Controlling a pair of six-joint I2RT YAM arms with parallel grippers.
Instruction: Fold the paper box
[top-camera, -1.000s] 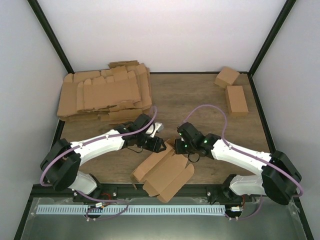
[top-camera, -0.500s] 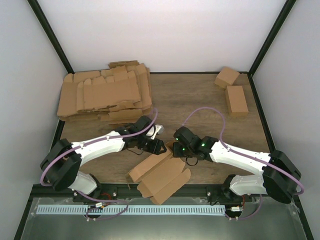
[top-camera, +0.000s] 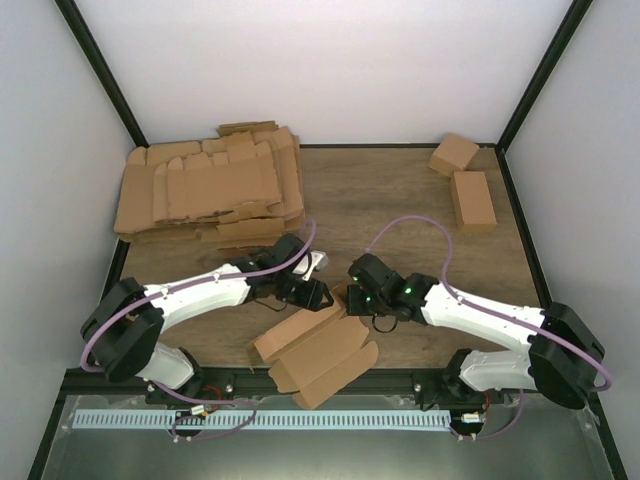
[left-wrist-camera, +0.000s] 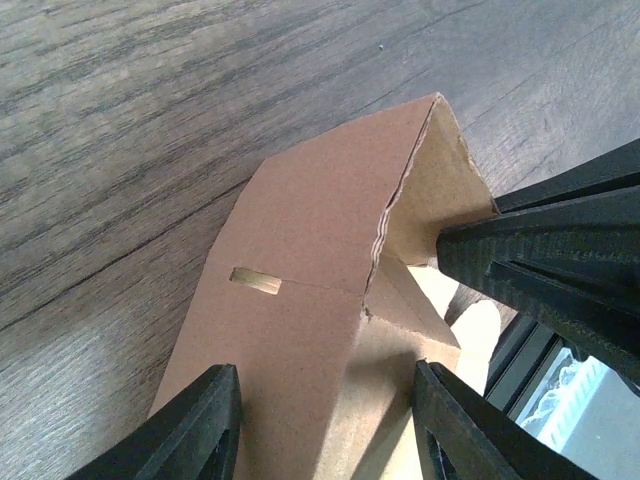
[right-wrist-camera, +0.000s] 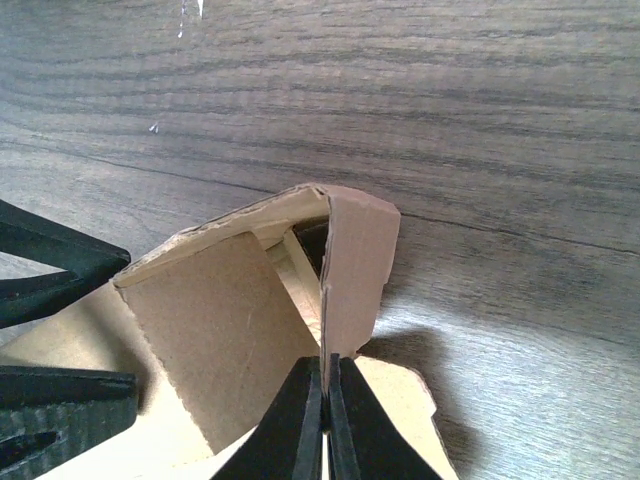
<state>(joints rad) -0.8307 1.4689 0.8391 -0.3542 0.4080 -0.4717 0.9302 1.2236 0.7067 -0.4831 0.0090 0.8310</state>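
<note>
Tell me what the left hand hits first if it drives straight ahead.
The paper box: its folded cardboard lies between and just ahead of the fingers of the left hand, so contact would probably come almost at once.

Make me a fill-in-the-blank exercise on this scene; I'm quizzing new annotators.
The right gripper is shut on an upright ___ of the paper box. The pile of flat blanks lies at the table's far ___ corner. ___ small closed boxes sit far right.
Missing: flap; left; two.
</note>
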